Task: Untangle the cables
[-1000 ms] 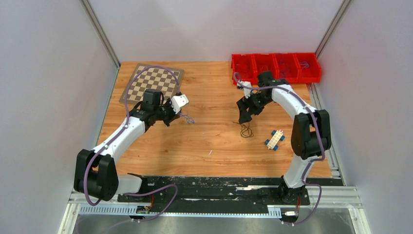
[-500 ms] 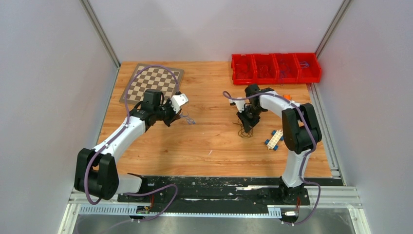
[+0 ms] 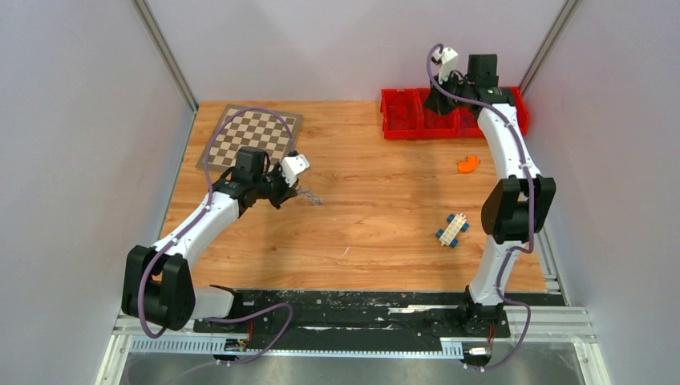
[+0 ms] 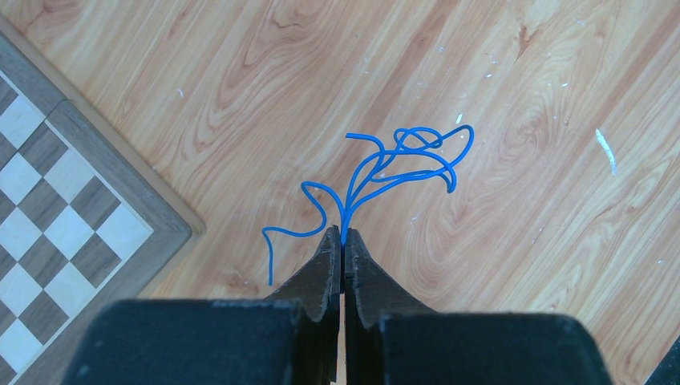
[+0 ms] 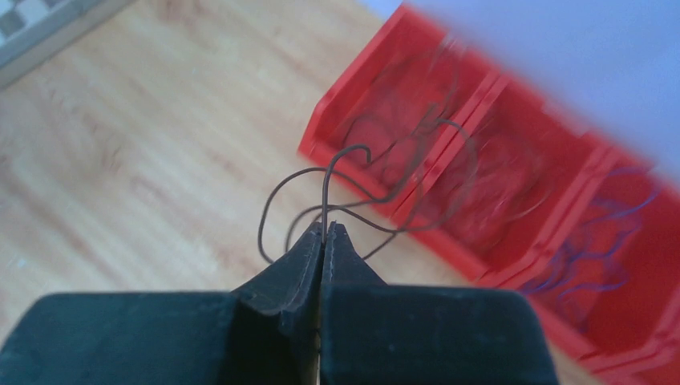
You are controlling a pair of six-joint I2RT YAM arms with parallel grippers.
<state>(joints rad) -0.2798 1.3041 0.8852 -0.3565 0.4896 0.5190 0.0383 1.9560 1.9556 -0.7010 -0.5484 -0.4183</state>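
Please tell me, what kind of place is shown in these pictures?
Most likely a robotics lab test cell, not a home. Plain grey panels wall in a wooden table, a left arm and a right arm are bolted at its near edge, and practice props, a chessboard and red bins, sit on it.

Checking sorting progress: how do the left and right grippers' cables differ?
Colour: the left gripper holds a blue cable, the right gripper a brown cable. Place: the blue cable hangs over the wooden table; the brown cable hangs by the red bins. Both are thin, squiggly and pinched between shut jaws.
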